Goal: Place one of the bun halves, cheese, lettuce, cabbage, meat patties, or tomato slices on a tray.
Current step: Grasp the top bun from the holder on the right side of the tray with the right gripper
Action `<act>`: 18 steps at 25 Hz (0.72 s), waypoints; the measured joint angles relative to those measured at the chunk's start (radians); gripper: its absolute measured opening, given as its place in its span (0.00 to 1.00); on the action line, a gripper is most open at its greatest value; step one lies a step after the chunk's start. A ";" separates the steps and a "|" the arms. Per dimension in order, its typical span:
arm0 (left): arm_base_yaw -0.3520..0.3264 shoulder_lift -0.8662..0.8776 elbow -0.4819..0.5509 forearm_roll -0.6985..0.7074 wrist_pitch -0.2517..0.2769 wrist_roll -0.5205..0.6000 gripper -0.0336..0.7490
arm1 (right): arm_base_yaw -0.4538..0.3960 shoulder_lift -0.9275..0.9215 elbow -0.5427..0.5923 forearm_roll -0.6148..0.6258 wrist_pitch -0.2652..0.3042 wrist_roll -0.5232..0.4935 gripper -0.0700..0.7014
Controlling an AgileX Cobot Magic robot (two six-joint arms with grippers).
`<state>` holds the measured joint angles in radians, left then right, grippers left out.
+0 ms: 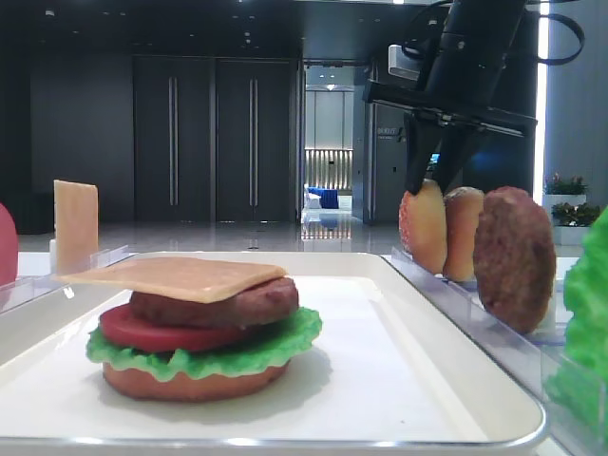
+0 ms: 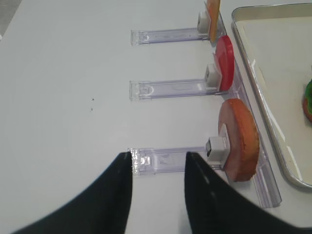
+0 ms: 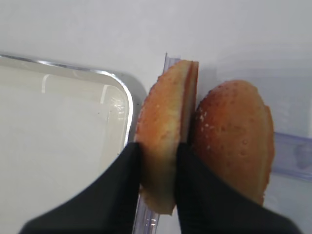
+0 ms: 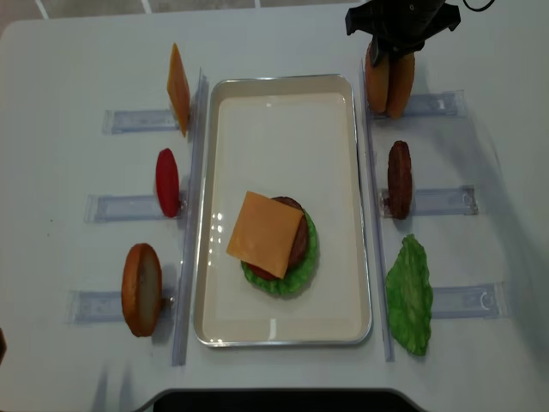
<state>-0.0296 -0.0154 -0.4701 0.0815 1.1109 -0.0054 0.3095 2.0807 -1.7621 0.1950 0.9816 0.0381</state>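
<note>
Found the right gripper (image 3: 158,148) clamped on the inner bun half (image 3: 165,122), one black finger flat on each face, the outer finger wedged into the slit against the second bun top (image 3: 234,136). Located that bun half on edge in its clear rack (image 3: 292,156), at about one o'clock from the tray (image 3: 127,97) in the overhead view, just outside the tray's rounded corner and not yet lifted. Saw the left gripper (image 2: 158,158) spread wide over bare table at about eight o'clock from the tray, holding nothing, near the flat bottom bun (image 2: 241,141).

Judged the main risks as follows:
- Could drag the second bun top out of the rack, given the finger touching it.
- Could let the bun half pivot or slip, since gripped high on a curved, smooth crust.
- Could catch the tray's raised rim on the way across, if lifted too little.
- Could land off-centre or dome-down on the cheese (image 4: 264,233) topping the stack near the tray's middle, and slide off that slanted slice.
</note>
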 joint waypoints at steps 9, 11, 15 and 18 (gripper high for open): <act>0.000 0.000 0.000 0.000 0.000 0.000 0.40 | 0.000 0.000 0.000 -0.005 0.000 0.001 0.25; 0.000 0.000 0.000 0.000 0.000 0.000 0.40 | 0.000 0.000 0.000 -0.007 0.000 0.002 0.25; 0.000 0.000 0.000 0.000 0.000 0.000 0.40 | 0.000 0.000 0.000 -0.007 0.000 0.003 0.24; 0.000 0.000 0.000 0.000 0.000 0.005 0.40 | 0.000 0.000 0.000 -0.007 0.000 0.003 0.24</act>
<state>-0.0296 -0.0154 -0.4701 0.0815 1.1109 0.0000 0.3095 2.0807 -1.7621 0.1878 0.9816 0.0408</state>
